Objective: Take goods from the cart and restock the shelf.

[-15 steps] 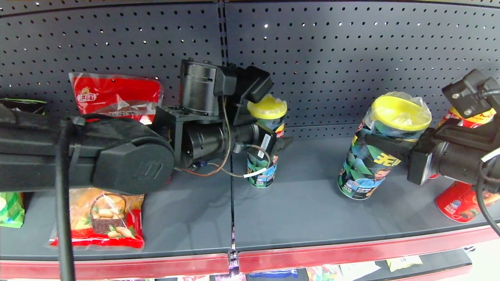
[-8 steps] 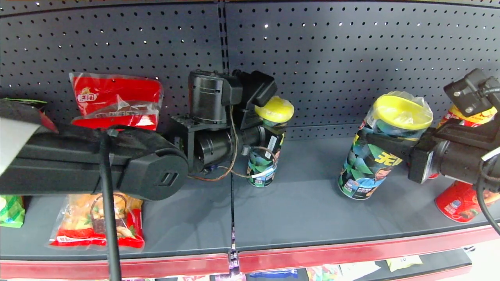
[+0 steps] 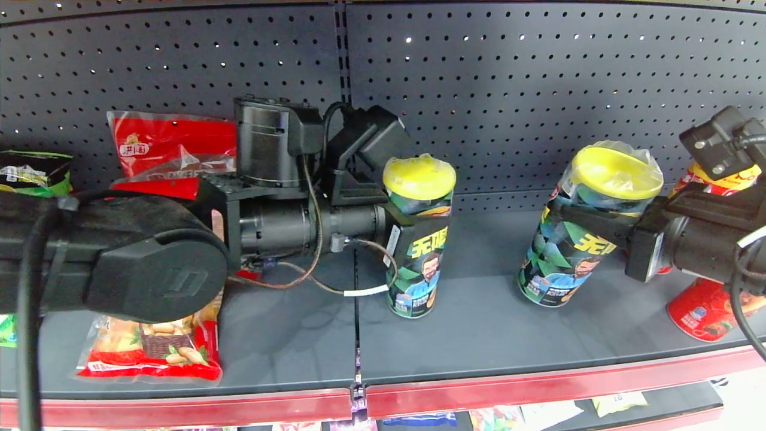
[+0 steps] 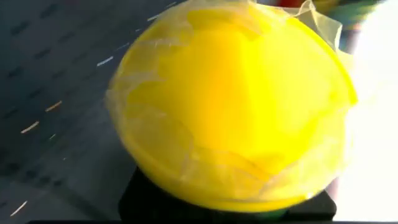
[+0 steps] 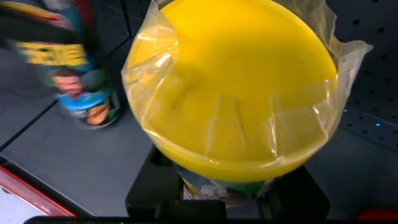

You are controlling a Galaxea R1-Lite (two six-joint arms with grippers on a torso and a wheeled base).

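Two tall snack cans with yellow, plastic-wrapped lids are on the grey shelf (image 3: 479, 335). My left gripper (image 3: 413, 230) is shut on the left can (image 3: 426, 269), which stands upright near the shelf's middle seam. Its lid (image 4: 236, 106) is close under the left wrist camera. My right gripper (image 3: 583, 230) is shut on the right can (image 3: 556, 272), which leans to the right with its base low at the shelf. That can's lid (image 5: 239, 87) is right under the right wrist camera, and the left can (image 5: 74, 68) appears blurred beyond it.
A red can (image 3: 700, 308) stands behind my right arm at the far right. A red snack bag (image 3: 173, 146) leans on the pegboard; a peanut bag (image 3: 155, 350) lies front left and a dark bag (image 3: 33, 170) at the far left. A red lip (image 3: 538, 383) edges the shelf front.
My left arm has drawn its can from the back of the shelf forward and a little right, setting it upright. The right arm and its can have stayed put.
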